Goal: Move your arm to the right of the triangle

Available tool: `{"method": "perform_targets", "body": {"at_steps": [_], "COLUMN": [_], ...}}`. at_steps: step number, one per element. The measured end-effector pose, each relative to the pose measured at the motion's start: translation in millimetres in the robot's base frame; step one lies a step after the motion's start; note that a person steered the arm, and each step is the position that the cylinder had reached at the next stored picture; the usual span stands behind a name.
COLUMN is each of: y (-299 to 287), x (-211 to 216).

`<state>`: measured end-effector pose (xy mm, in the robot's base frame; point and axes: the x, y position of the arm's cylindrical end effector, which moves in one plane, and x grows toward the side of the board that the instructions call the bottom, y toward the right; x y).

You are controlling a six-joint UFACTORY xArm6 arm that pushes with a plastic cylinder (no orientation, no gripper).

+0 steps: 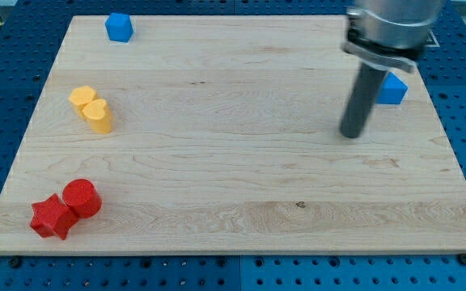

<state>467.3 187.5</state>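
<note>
My tip (351, 134), bare rod, no jaws to open or close. Blue triangle (393, 89), probably, half hidden by rod, just up-right of tip. I'd circle below it without contact, stop right.

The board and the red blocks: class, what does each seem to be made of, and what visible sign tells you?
The board looks like pale wood with a smooth finish: grain lines run along it and a small knot shows. The red cylinder and red star look like matte foam or painted wood; their colour is uniform, with no grain or shine, so which one is unclear.
</note>
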Motion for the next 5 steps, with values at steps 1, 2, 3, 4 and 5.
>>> {"method": "perform_targets", "body": {"at_steps": [1, 2, 3, 4, 5], "y": [49.4, 87.1, 137.4, 157.8, 157.6], "x": [6.3, 16.3, 38.2, 40.2, 37.8]}}
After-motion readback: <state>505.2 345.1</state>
